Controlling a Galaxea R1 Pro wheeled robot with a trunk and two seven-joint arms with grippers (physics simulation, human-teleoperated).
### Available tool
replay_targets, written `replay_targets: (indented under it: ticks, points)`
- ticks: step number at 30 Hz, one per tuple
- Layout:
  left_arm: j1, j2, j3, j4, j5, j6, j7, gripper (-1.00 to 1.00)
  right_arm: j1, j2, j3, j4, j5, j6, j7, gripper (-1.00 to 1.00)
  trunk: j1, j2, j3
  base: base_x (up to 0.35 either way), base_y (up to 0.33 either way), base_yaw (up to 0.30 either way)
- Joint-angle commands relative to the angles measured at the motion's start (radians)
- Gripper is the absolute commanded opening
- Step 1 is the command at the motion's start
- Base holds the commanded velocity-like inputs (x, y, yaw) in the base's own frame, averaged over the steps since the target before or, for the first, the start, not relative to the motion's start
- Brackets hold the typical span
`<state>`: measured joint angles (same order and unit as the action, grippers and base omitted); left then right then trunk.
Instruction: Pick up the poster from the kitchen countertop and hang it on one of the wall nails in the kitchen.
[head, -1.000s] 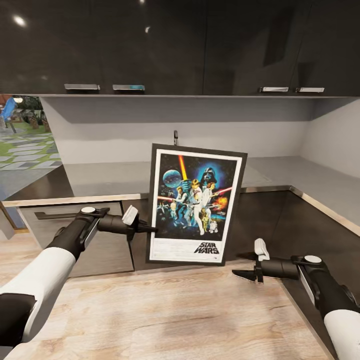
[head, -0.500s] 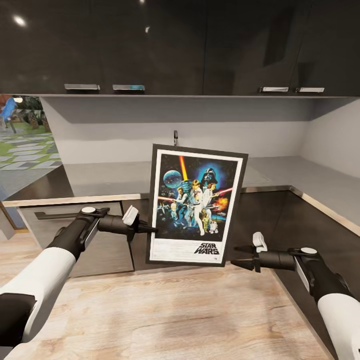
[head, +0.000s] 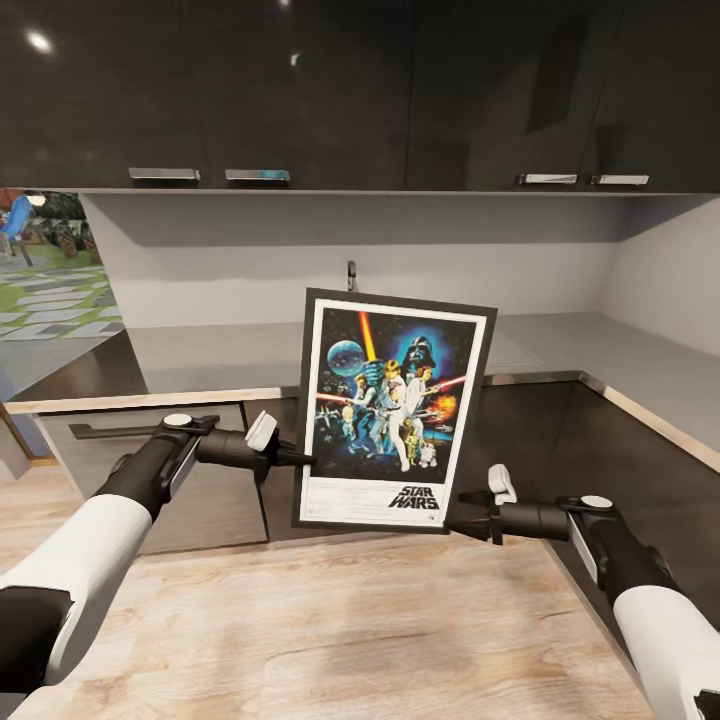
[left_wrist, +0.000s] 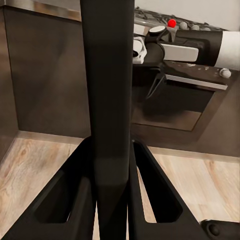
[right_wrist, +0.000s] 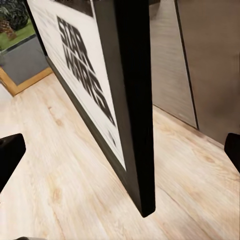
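Closing on the poster (head: 388, 410) from its lower right corner, the right hand (head: 462, 520) has been brought up and inward over the last second, so that its tips now sit just beside the frame's bottom corner. In the right wrist view the poster's black edge (right_wrist: 131, 100) is seen running between the two dark fingertips (right_wrist: 10, 152), which stand wide apart and are not yet touching it. The left hand (head: 290, 458) has not moved: it stays clamped on the poster's left edge, about two thirds of the way down, and in the left wrist view the frame edge (left_wrist: 107, 100) is gripped tightly between the two fingers (left_wrist: 155, 195).

The poster is held upright and slightly tilted, clear of the tabletop (head: 210, 355), which lies behind it beneath the dark upper cabinets (head: 300, 90). The wooden floor (head: 330, 620) is seen below the poster.

The pickup is judged to be complete, and a second grip at the poster's corner appears to be in preparation, presumably so that the thin rigid panel can be steadied for hanging. No wall nail can be made out on the grey wall (head: 250, 270) behind the poster, so one has yet to be found.
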<state>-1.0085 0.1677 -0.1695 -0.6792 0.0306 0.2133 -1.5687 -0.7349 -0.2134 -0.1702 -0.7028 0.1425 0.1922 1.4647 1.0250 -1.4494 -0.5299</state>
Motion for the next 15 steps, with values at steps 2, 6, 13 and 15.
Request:
replay_targets:
  ticks: [2,6,13,15]
  points:
    - [-0.001,0.001,-0.005,0.000,0.003,0.009,-0.002,-1.00,-0.001,0.004,-0.005,-0.001,0.008,0.010,0.006,1.00,0.000,-0.001,-0.001,0.000,0.000,0.000]
    - [-0.001,0.001,-0.006,0.000,0.003,0.009,-0.002,-1.00,0.000,0.007,-0.004,-0.001,0.008,0.009,0.006,1.00,0.000,-0.001,-0.001,0.000,0.000,0.000]
    - [-0.001,0.001,-0.006,0.000,0.003,0.009,-0.002,-1.00,0.000,0.008,-0.003,0.000,0.008,-0.019,0.007,1.00,0.000,-0.001,-0.001,0.000,0.000,0.000]
    - [-0.001,0.001,-0.006,0.000,0.003,0.009,-0.002,-1.00,0.000,0.008,-0.003,0.000,0.008,-0.025,0.007,1.00,0.000,-0.001,-0.001,0.000,0.000,0.000]
